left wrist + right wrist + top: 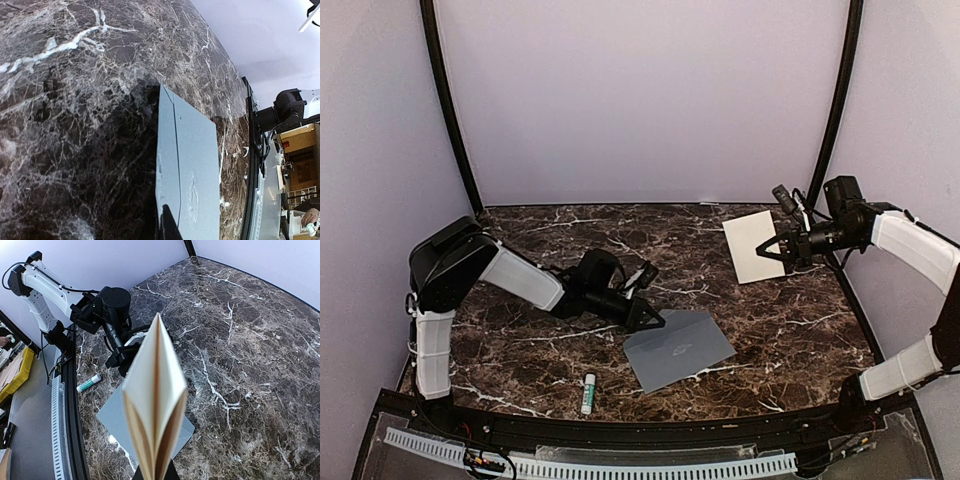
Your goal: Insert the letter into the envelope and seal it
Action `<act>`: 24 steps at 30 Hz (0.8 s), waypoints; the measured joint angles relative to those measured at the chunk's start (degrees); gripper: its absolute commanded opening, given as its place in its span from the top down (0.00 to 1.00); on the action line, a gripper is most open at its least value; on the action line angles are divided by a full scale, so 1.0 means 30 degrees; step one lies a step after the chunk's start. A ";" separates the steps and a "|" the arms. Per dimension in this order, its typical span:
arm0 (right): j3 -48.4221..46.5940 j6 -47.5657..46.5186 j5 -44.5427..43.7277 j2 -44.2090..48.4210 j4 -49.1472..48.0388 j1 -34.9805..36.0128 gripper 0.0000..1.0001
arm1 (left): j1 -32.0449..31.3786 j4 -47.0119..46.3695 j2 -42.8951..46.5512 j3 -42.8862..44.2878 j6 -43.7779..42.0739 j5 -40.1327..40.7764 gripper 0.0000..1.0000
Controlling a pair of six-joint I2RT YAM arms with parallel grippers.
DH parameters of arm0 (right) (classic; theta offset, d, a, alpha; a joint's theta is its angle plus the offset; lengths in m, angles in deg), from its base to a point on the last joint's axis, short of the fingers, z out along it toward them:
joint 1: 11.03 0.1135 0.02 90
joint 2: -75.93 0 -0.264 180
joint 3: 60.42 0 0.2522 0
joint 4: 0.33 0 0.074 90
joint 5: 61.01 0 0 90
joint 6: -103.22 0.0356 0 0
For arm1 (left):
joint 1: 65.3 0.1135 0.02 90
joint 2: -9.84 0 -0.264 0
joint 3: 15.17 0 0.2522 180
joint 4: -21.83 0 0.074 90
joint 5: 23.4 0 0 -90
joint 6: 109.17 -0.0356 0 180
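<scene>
The grey-blue envelope point(678, 348) lies flat on the marble table, near the front centre. My left gripper point(652, 320) is low at its left corner, shut on the envelope's edge. In the left wrist view a dark fingertip point(169, 224) lies on the near edge of the envelope point(192, 165), beside its flap line and pale emblem. My right gripper point(782, 250) hovers at the back right, shut on the cream letter point(754, 246). In the right wrist view the letter point(155, 390) is folded and stands on edge above the gripper point(155, 474), partly hiding the envelope point(112, 415).
A white glue stick with a green band point(588, 393) lies near the front edge, left of the envelope, also seen in the right wrist view as the glue stick point(89, 383). A black rail point(620, 425) borders the front of the marble table point(520, 350). Purple walls enclose the back and sides.
</scene>
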 measured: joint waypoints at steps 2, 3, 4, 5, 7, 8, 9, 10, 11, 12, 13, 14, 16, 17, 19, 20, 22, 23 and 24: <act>0.0000 -0.0015 -0.0044 0.0000 0.0000 0.0000 1.00 | 0.0000 0.0401 0.0000 0.0357 -0.0182 -0.0160 1.00; 0.0000 -0.0058 -0.0051 0.0000 0.0000 0.0000 1.00 | 0.0000 0.0736 0.0000 0.0619 -0.0372 -0.0240 1.00; 0.0000 -0.0095 -0.0058 0.0000 0.0007 0.0000 1.00 | 0.0000 0.1188 0.0044 0.0896 -0.0583 -0.0313 1.00; 0.0000 -0.0175 -0.0058 0.0000 0.0015 0.0000 1.00 | 0.0000 0.1603 0.0124 0.1107 -0.0860 -0.0350 1.00; -0.0007 -0.0539 -0.0044 0.0007 0.0131 0.0000 1.00 | 0.0000 0.3045 0.0495 0.1741 -0.1603 -0.0415 1.00; -0.0029 -0.0809 -0.0036 0.0029 0.0335 0.0000 1.00 | 0.0000 0.3898 0.0765 0.2149 -0.2040 -0.0437 1.00; -0.0080 -0.1115 -0.0029 0.0073 0.0597 0.0000 1.00 | 0.0000 0.4852 0.1064 0.2630 -0.2572 -0.0437 1.00; -0.0138 -0.1399 -0.0022 0.0160 0.0838 0.0000 1.00 | 0.0000 0.5741 0.1326 0.3104 -0.3045 -0.0408 1.00; -0.0248 -0.1668 0.0000 0.0284 0.1100 0.0000 1.00 | 0.0000 0.6921 0.1661 0.3781 -0.3614 -0.0386 1.00; -0.0386 -0.1916 0.0015 0.0423 0.1304 0.0000 1.00 | 0.0000 0.8000 0.1996 0.4444 -0.4218 -0.0357 1.00; -0.0670 -0.2178 0.0007 0.0605 0.1668 0.0000 1.00 | 0.0000 0.9020 0.2339 0.5100 -0.4852 -0.0321 1.00; -0.1078 -0.2492 -0.0044 0.0816 0.2091 0.0007 1.00 | 0.0000 0.9981 0.2696 0.5727 -0.5515 -0.0306 1.00; -0.2259 -0.3198 -0.0284 0.1122 0.3104 0.0146 1.00 | 0.0000 1.1846 0.3220 0.6885 -0.6776 -0.0219 1.00; -0.2987 -0.3541 -0.0452 0.1202 0.3606 0.0248 1.00 | 0.0000 1.3231 0.3417 0.7781 -0.7657 -0.0175 1.00; -0.4284 -0.4116 -0.0860 0.1319 0.4437 0.0685 1.00 | 0.0000 1.4943 0.3490 0.9012 -0.8976 -0.0131 1.00; -0.4918 -0.4459 -0.1195 0.1392 0.4925 0.1115 1.00 | 0.0007 1.5548 0.3519 0.9391 -0.9508 -0.0146 1.00; -0.5901 -0.5268 -0.1843 0.1537 0.6033 0.2186 1.00 | 0.0022 1.6378 0.3701 0.9457 -1.0200 -0.0372 1.00; -0.6331 -0.5683 -0.2142 0.1588 0.6652 0.2827 1.00 | 0.0029 1.6852 0.3752 0.9398 -1.0491 -0.0532 1.00; -0.6732 -0.6084 -0.2572 0.1661 0.7322 0.3621 1.00 | 0.0022 1.7252 0.3759 0.9384 -1.0797 -0.0707 1.00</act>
